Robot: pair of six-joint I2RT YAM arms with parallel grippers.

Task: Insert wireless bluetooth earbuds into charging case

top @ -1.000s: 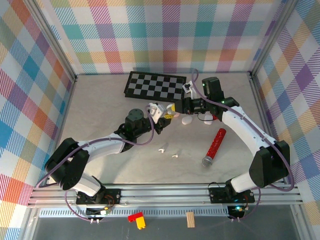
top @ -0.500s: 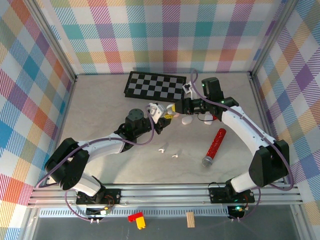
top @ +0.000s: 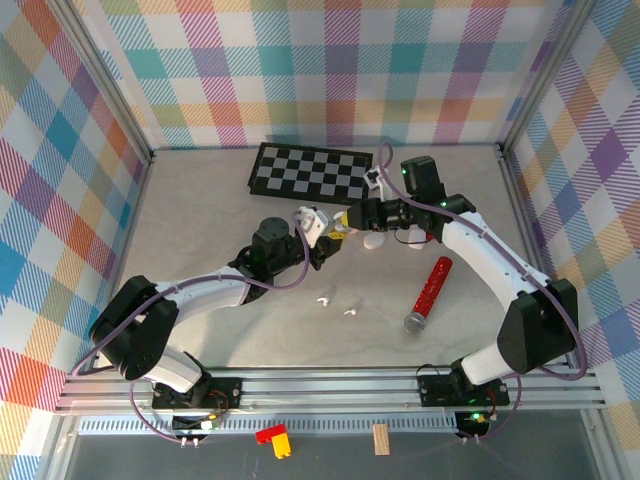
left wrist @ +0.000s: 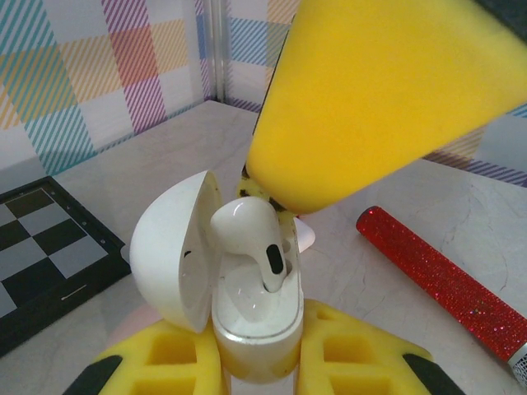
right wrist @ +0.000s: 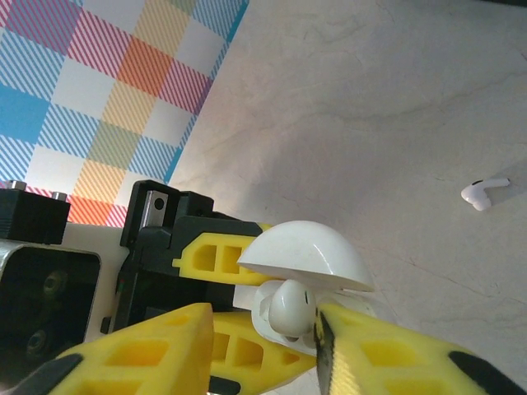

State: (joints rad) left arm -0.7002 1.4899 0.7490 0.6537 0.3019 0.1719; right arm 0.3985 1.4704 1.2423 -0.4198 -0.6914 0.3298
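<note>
Near the middle of the counter (top: 200, 220), the left end effector (top: 318, 232) is clamped tight on the base of a white charging case (left wrist: 177, 255). It holds the case upright with the lid swung open to one side. A white earbud (left wrist: 247, 230) sits in the case with its stem down in a socket and its rounded head standing proud. The right end effector (top: 350, 218) meets it from the opposite side. Its yellow fingers (right wrist: 165, 346) are partly open and straddle the earbud, with a gap showing on at least one side. In the left wrist view, one of those fingers looms over the case and hides much of the counter behind it. In the right wrist view, the open lid hoods the earbud from above. Two loose earbuds (top: 323, 299) lie apart on the counter nearer the arm bases. A red glitter stick (top: 430, 290) lies to the right, a chessboard (top: 310, 172) lies toward the back wall, and a pale round case (top: 373, 241) rests just beside the end effectors.
</note>
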